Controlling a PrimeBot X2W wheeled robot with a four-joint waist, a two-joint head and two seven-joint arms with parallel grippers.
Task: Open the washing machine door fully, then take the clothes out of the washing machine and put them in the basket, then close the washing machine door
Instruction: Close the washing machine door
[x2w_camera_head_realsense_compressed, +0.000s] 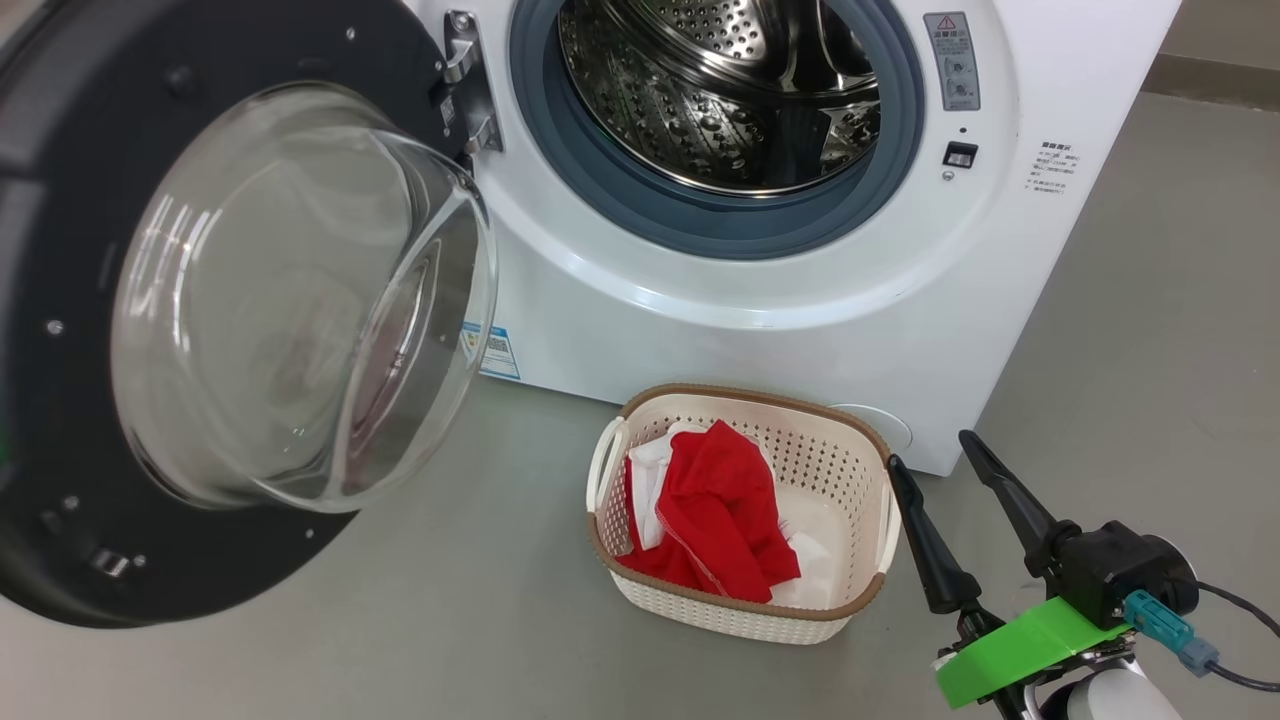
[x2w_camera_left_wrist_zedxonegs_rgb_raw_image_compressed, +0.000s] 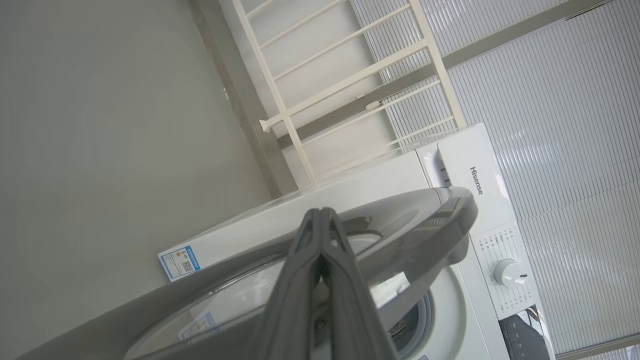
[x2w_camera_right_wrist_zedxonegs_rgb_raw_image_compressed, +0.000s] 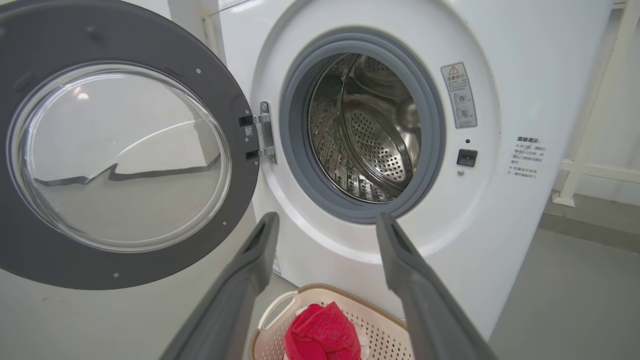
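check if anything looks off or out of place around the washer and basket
Nothing stands out. The washing machine door hangs open on its hinge, intact; the visible part of the drum holds no laundry; the clothes lie crumpled inside the basket, which stands upright before the washing machine.

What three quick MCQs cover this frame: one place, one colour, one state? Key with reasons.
1. Where are the red clothes? A: in the drum. B: in the basket. C: on the floor.
2. What colour is the basket's rim? A: brown. B: blue. C: black.
3. What state is the washing machine door in? A: latched shut. B: swung open. C: detached.
Key: 1 B, red fabric lies inside the perforated walls. 2 A, a brown woven-look band tops the cream walls. 3 B, it stands swung wide, with its inner glass bulge facing the camera.
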